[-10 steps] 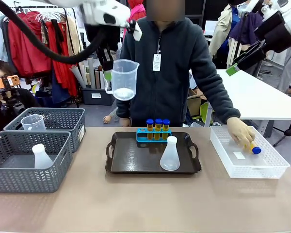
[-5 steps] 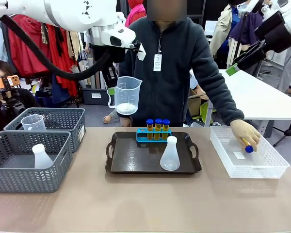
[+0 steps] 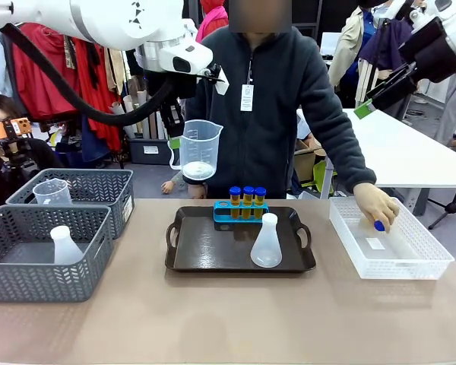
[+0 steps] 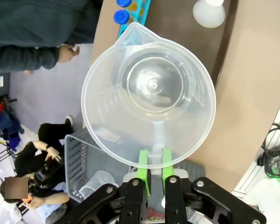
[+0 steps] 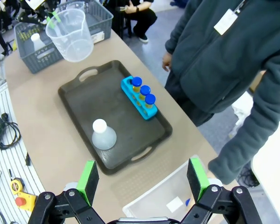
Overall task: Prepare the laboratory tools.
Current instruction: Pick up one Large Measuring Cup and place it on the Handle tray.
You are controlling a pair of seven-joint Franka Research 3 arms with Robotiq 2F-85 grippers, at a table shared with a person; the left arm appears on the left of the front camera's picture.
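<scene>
Hand [image 3: 376, 204] raising tube [image 3: 379, 225], beaker [image 3: 197, 148] lowered

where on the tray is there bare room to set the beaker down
The tray's left half is bare, between its left handle, the tube rack and the flask. The table in front is also free. The tray's right side is crowded: rack behind, flask in front.

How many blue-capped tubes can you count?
4. Three tubes stand in the blue rack on the tray; the fourth, mostly hidden, is in the person's hand over the white basket.
</scene>
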